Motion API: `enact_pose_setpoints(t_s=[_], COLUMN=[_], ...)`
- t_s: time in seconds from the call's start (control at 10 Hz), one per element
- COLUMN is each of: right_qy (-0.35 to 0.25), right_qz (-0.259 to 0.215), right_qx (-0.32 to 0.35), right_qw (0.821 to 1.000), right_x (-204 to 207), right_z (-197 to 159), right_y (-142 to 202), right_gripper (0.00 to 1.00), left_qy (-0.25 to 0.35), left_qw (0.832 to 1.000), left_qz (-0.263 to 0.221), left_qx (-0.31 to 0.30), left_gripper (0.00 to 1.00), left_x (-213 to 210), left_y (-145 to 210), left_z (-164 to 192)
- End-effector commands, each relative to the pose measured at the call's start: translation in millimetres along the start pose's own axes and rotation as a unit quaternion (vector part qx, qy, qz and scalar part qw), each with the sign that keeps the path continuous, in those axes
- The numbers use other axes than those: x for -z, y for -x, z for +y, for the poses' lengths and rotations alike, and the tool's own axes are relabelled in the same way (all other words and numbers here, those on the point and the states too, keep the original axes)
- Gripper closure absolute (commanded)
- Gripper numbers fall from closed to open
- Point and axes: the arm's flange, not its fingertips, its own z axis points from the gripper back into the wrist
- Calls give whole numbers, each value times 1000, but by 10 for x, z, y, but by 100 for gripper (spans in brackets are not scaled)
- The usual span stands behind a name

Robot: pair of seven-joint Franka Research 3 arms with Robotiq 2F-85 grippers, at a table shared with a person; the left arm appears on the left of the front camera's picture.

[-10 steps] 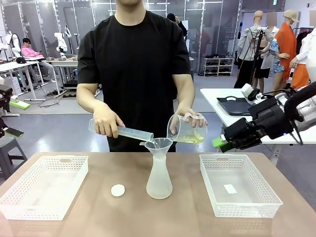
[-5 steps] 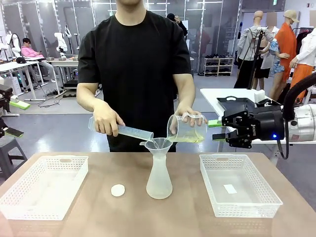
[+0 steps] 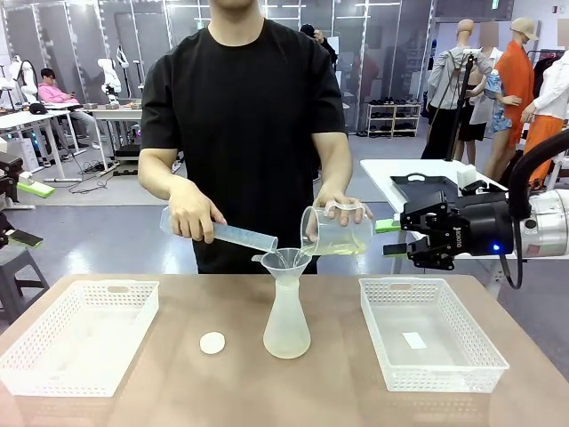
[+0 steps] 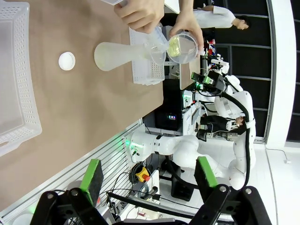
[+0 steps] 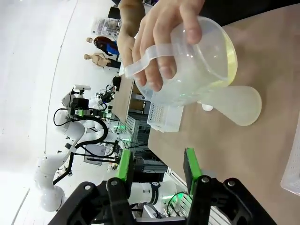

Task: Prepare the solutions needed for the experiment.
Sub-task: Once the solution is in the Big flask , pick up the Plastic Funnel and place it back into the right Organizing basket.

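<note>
The solution, a shallow pale yellow layer, sits in the clear measuring jug. The person's hand holds the jug tipped above the far edge of the table, near its middle. The jug lies almost on its side, its long axis running along that far edge. Its mouth points toward the funnel in the flask, which stands at the table's middle.

The right end effector hovers just beside the jug's base, on the side toward the table's right edge. It does not touch the jug but points at it along that same axis. Its jaws are partly open with nothing between them. From the right wrist the jug is straight ahead of the pads, with the person's fingers hooked through the handle.

The left end effector is spread wide, empty, and well apart from the jug. The right arm is therefore the nearer one. I judge that any take-over needs a grip that stays clear of those fingers.
</note>
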Motion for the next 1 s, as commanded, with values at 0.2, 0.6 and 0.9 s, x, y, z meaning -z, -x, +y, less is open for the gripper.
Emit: enact_pose_setpoints(t_s=[0.2,0.6,0.9], right_qy=[-6,-6,-6], right_qz=[-5,-5,-5], right_qx=[2,2,2], right_qw=[1000,1000,1000], right_x=[33,33,33], right_z=[32,32,32], right_y=[3,3,3], right_gripper=[44,44,44], left_qy=[-4,-4,-4], left_qw=[1000,1000,1000], left_qz=[6,6,6], left_qx=[-7,-7,-7], left_gripper=[0,0,0], left_x=[-24,-24,-24], left_y=[-3,-3,-3], left_z=[-35,-35,-35])
